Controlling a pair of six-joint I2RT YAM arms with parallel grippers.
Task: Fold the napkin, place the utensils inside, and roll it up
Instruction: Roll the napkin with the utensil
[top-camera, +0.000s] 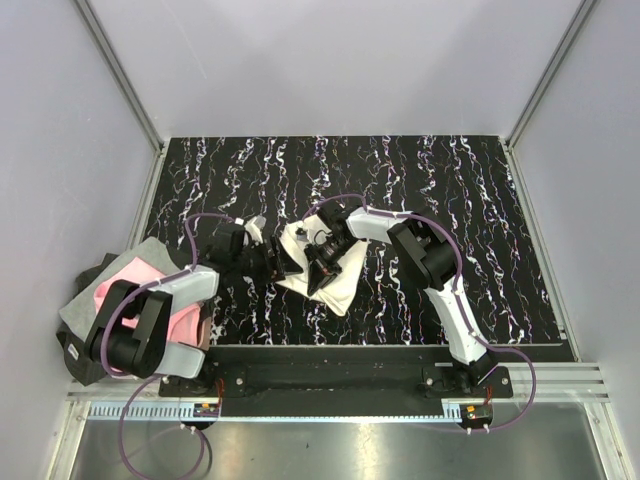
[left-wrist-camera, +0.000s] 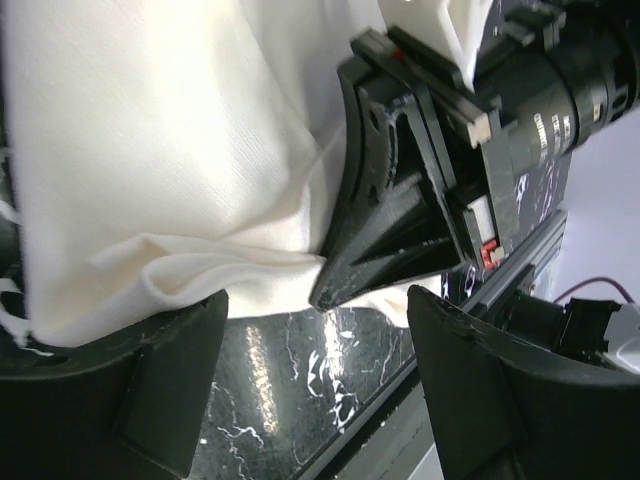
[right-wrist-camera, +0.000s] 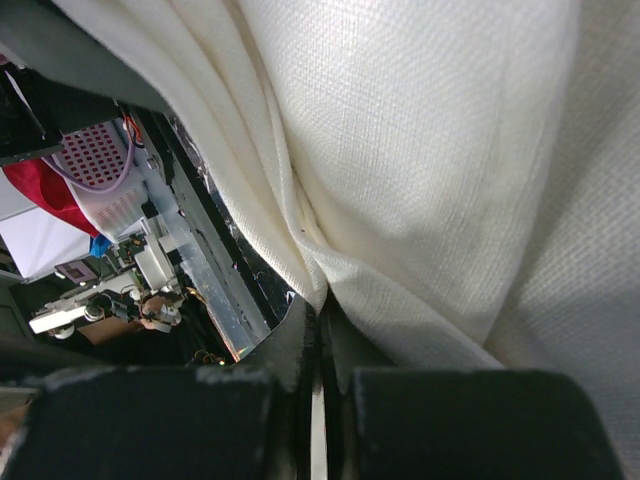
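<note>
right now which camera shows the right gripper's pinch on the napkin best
Right wrist view: the right gripper is shut with a fold of the napkin running down into its tips. Left wrist view shows that pinch from the side. Top view has both wrists covering most of it.

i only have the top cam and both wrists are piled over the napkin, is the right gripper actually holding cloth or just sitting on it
Observer: Holding it. In the right wrist view the right gripper is shut, with a fold of the napkin pinched between its fingertips.
Operator: and the left one
Observer: The left gripper is open. Its fingers stand apart on either side of the pinched spot and are not closed on any cloth.
Operator: any utensils tucked in that fold
Observer: No utensils show in either wrist view.
</note>
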